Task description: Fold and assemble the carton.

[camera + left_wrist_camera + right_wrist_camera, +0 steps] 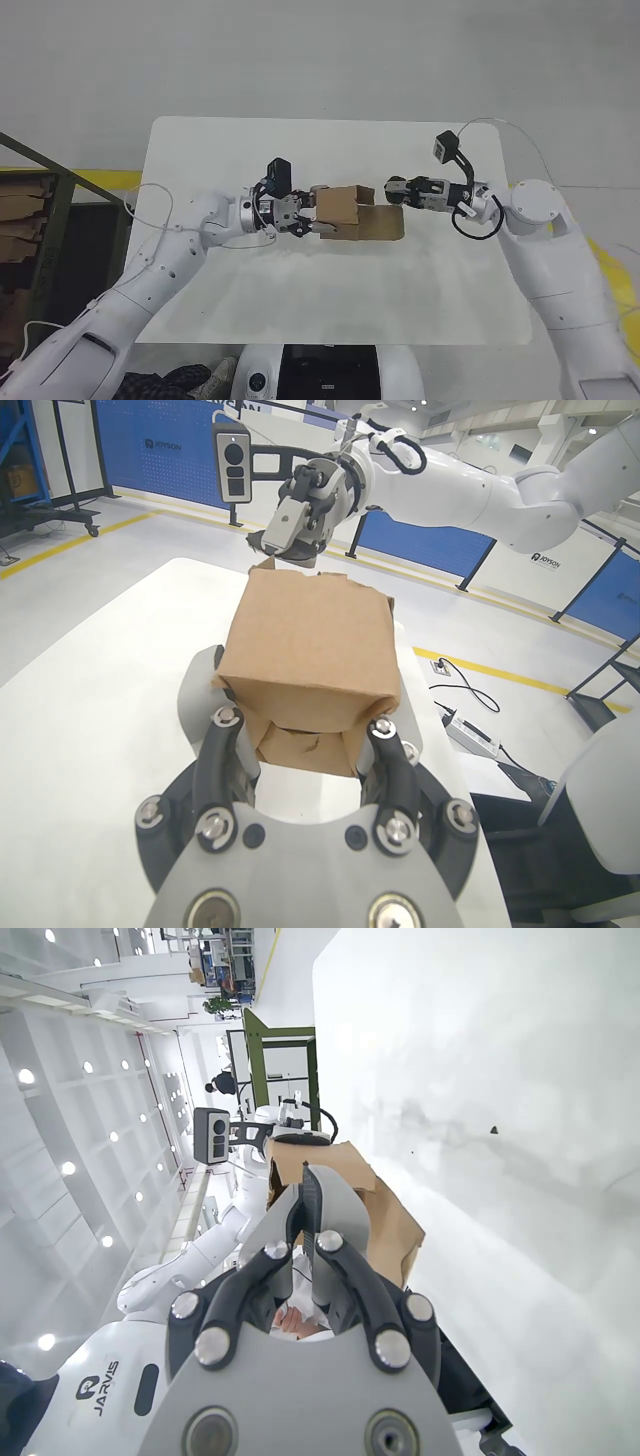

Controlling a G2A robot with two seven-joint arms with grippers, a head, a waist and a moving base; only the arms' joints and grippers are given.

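On the white table (pixel 250 300), the carton (pixel 345 205) lies near the centre, its long axis running 9 to 3 o'clock between the two arms. The left tool (pixel 308 215) is clamped around the carton's 9 o'clock end, a finger on each side wall. At the 3 o'clock end, the right tool (pixel 388 190) has its fingers pressed together on nothing, close to the flaps. The flaps at that end look unfolded, so the right arm is better placed. Bare table lies toward 6 and 12 o'clock.

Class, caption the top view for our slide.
Left tool grips the brown carton from one end; right tool is shut and empty near the other.
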